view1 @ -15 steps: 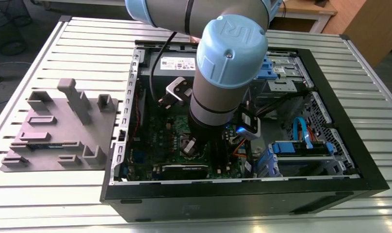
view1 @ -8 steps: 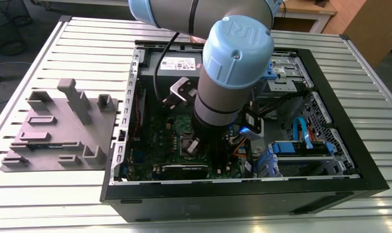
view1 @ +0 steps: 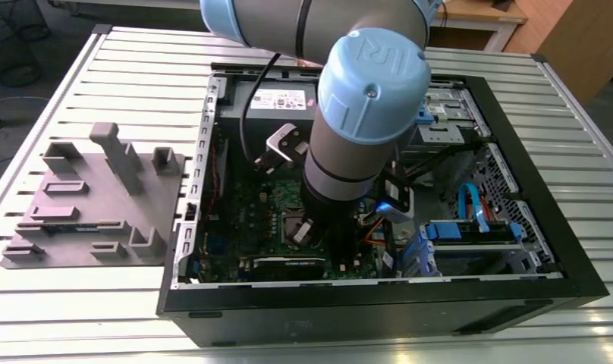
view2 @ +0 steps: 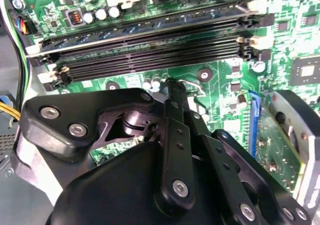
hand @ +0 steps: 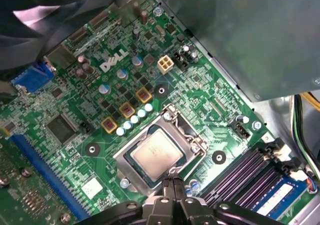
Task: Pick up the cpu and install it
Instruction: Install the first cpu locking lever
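Observation:
The cpu [hand: 157, 152], a small silver-grey square chip, lies flat in the metal socket frame [hand: 121, 163] on the green motherboard [hand: 200, 100], its top uncovered. In the first wrist view my gripper [hand: 172, 184] hovers just off one edge of the socket, its black fingers pressed together with nothing between them. In the second wrist view the same fingers [view2: 173, 102] point down at the board next to the memory slots [view2: 150, 50]. In the exterior view the arm [view1: 352, 136] reaches down into the open computer case [view1: 549, 250], with the gripper [view1: 304, 230] low over the board.
Black memory slots [hand: 250, 172] run beside the socket, one holding a blue-labelled stick [hand: 282, 197]. A grey metal box [hand: 250, 35] overhangs the board. A grey plastic fixture [view1: 94, 197] stands on the slatted table at the exterior view's left. Blue cables [view1: 469, 205] lie inside the case.

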{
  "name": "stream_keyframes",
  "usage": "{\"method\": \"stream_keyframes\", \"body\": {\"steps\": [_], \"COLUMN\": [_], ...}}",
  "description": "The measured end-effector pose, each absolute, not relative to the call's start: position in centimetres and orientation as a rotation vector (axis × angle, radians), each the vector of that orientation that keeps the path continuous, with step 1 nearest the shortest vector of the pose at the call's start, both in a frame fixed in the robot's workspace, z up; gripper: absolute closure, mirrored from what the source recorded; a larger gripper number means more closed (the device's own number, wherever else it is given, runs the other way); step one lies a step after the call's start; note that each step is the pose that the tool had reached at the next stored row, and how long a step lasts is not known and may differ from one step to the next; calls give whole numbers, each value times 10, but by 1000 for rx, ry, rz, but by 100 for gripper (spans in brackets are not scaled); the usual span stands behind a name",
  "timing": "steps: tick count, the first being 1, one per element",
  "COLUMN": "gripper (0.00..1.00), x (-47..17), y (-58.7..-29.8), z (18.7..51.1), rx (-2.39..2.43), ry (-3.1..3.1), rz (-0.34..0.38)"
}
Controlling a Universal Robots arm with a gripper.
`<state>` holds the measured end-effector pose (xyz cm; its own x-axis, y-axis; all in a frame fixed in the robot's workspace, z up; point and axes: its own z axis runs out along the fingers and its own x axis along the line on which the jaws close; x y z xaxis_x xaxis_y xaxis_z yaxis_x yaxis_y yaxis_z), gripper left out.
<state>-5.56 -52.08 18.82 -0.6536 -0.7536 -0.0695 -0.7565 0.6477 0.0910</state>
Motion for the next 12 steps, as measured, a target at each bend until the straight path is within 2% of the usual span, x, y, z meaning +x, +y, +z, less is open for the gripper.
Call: {"method": "stream_keyframes", "body": {"steps": [12], "gripper": [89], "x": [-51], "y": [-529], "z": [188], "rx": [-1296], "ry": [2828], "rz": [183]}}
